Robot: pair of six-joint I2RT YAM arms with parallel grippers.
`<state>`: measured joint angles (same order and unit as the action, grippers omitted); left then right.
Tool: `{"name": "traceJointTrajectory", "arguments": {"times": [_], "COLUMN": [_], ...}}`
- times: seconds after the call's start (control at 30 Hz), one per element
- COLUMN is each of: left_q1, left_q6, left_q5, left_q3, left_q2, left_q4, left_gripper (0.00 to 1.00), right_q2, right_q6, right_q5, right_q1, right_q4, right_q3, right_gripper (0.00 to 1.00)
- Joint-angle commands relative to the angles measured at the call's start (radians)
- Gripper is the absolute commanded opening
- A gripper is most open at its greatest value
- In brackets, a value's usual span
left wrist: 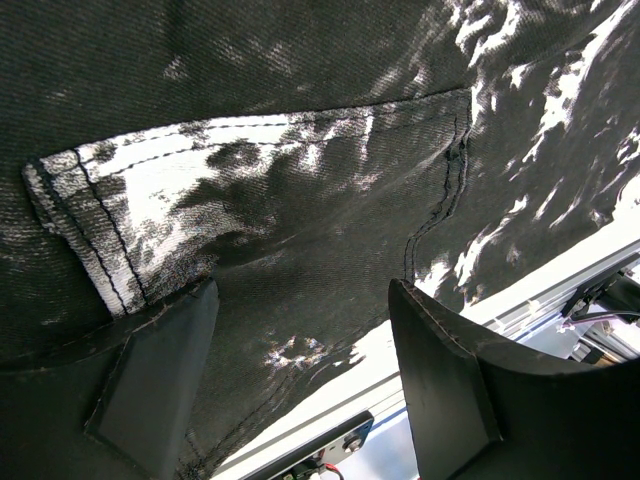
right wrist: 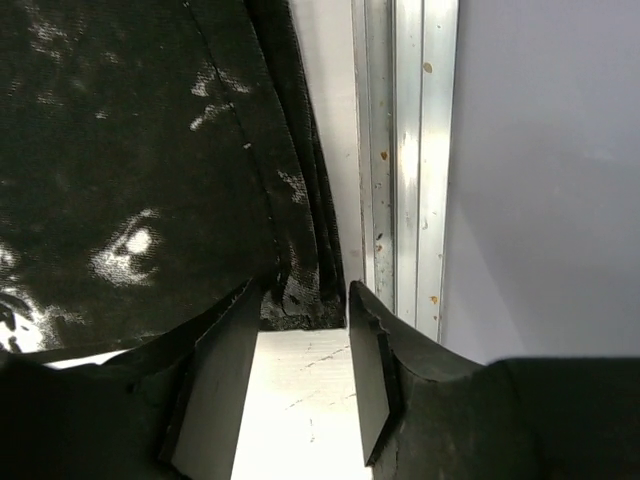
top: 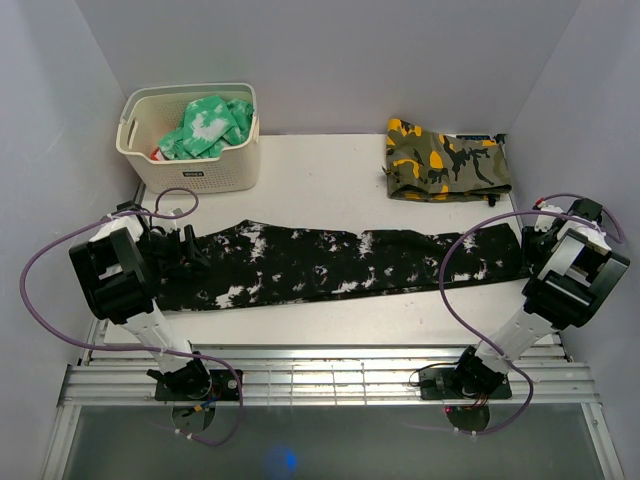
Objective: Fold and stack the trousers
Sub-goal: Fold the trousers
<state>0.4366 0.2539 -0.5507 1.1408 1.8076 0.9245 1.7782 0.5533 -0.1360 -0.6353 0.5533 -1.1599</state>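
The black white-speckled trousers [top: 330, 262] lie stretched flat across the table from left to right. My left gripper [top: 180, 250] is open over their left, waist end; the left wrist view shows a back pocket [left wrist: 270, 190] and the fabric between my open fingers [left wrist: 445, 380]. My right gripper [top: 530, 245] is closing at the right end; in the right wrist view the leg hem corner [right wrist: 300, 300] lies just at the tips of my fingers [right wrist: 370, 360], with bare table between them.
A white basket [top: 190, 175] holding a green-and-white garment [top: 208, 125] stands at the back left. A folded camouflage garment [top: 447, 160] lies at the back right. Metal rails [top: 330, 380] run along the near edge; a rail [right wrist: 405, 150] and wall close the right side.
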Motion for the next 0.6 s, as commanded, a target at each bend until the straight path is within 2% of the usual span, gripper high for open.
{"name": "traceJointTrajectory", "arguments": {"times": [0.0,0.13,0.2,0.3,0.43,0.53,0.57], "left_q1": [0.025,0.025,0.025,0.025,0.025,0.025,0.027], "left_q6": [0.073,0.073,0.070,0.071,0.070,0.067,0.067], "left_q5": [0.218,0.218,0.219,0.221,0.222,0.219,0.219], "left_q3": [-0.023,-0.021,-0.019,-0.018,-0.021,-0.026,-0.027], "left_q2": [0.039,0.039,0.039,0.039,0.042,0.042,0.042], "left_q4": [-0.158,-0.158,-0.159,-0.158,-0.159,-0.164,-0.162], "left_gripper": [0.82,0.82,0.81,0.81,0.81,0.81,0.81], "right_q2": [0.015,0.033,0.035,0.027,0.009,-0.008,-0.014], "right_q6": [-0.024,-0.026,-0.027,-0.026,-0.021,-0.015,-0.013], "right_q5": [-0.043,-0.050,-0.053,-0.056,-0.056,-0.048,-0.042], "right_q1": [-0.007,-0.007,-0.007,-0.007,-0.007,-0.007,-0.007], "right_q4": [0.020,0.025,0.025,0.031,0.048,0.054,0.054], "right_q3": [-0.044,-0.046,-0.044,-0.047,-0.057,-0.057,-0.058], "right_gripper": [0.45,0.43,0.39,0.28,0.20,0.20,0.16]}}
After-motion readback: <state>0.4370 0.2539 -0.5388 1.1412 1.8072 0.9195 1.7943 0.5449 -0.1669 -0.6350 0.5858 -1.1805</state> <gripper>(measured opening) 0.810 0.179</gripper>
